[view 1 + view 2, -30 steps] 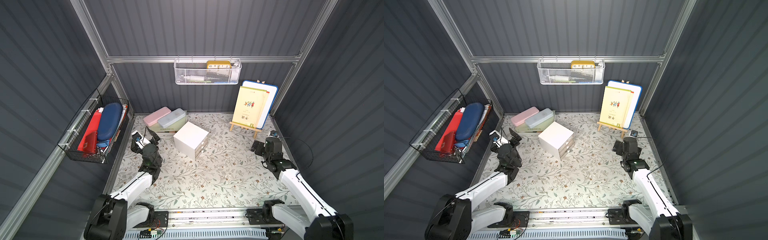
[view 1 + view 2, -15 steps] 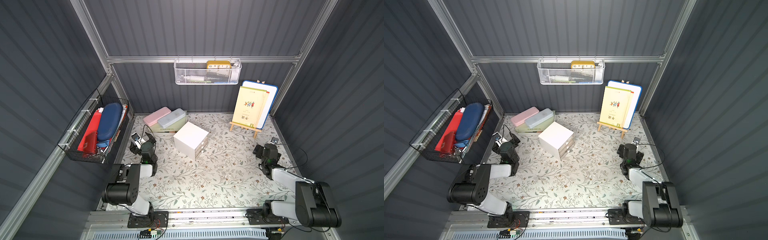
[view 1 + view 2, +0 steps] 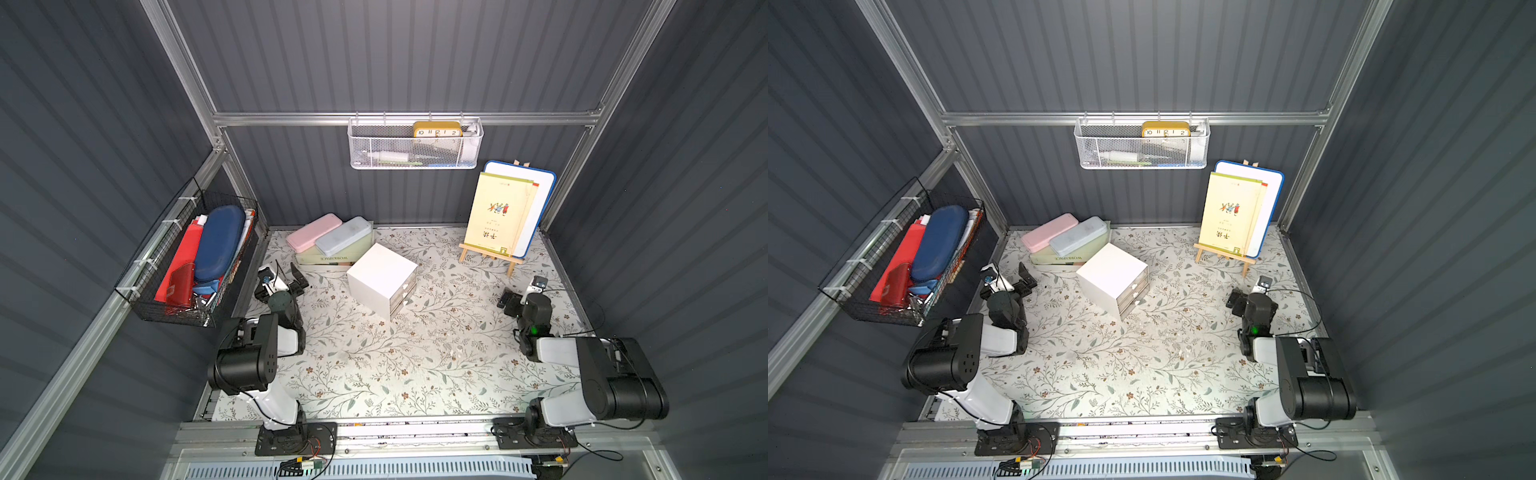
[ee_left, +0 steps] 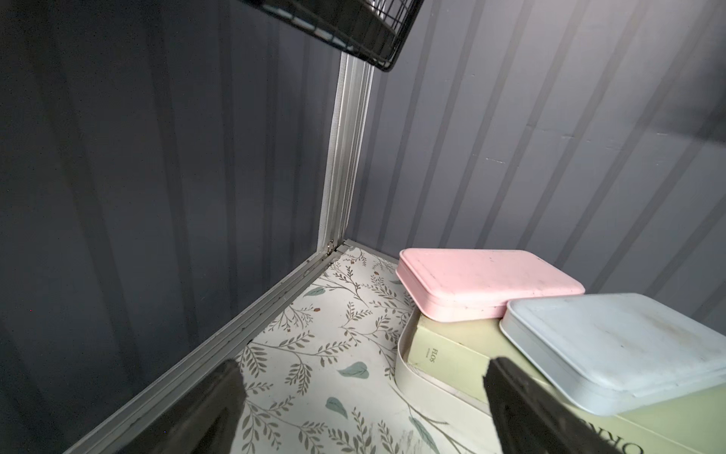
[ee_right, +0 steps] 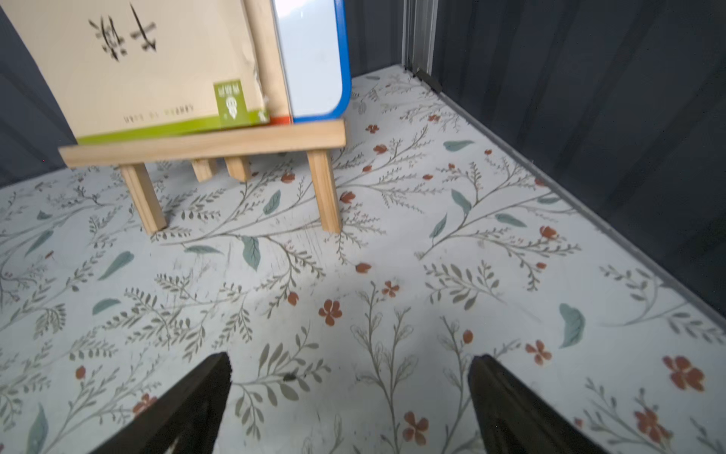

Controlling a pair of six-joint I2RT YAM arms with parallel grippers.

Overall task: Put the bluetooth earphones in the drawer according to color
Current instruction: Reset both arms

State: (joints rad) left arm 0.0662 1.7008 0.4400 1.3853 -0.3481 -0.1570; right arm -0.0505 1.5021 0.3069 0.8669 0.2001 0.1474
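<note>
The left pincer (image 4: 361, 367) and right pincer (image 5: 349, 361) both gape empty, well apart from the drawer (image 3: 380, 274).

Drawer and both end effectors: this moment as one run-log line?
left end effector: open, empty | right end effector: open, empty | drawer: all three shut | earphones: none in view
</note>
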